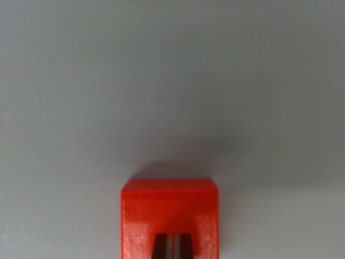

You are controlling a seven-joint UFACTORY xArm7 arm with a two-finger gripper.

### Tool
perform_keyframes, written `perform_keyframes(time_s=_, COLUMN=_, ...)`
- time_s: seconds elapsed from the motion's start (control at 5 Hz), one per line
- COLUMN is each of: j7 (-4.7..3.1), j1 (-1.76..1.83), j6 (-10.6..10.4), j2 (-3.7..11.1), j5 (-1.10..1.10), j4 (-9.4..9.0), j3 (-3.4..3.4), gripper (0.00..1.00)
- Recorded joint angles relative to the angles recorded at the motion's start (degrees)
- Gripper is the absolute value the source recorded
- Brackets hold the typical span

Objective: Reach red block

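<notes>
A red block (170,208) rests on a plain grey surface at the bottom centre of the wrist view, its lower part cut off by the frame edge. My gripper (172,247) shows only as two dark fingertips (160,247) at the very bottom, in front of the block's top face. The tips stand almost together with just a thin sliver between them and hold nothing. They sit over the middle of the block. I cannot tell whether they touch it.
The grey surface (172,81) fills the rest of the picture. A soft shadow lies just behind and to the right of the block.
</notes>
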Motion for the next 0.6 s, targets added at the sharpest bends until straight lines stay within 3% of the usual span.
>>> perform_keyframes(time_s=0.6, j7=-0.04, j1=-0.02, j6=-0.4, j2=0.08, j5=0.00, j4=-0.33, j3=-0.02, gripper=0.00)
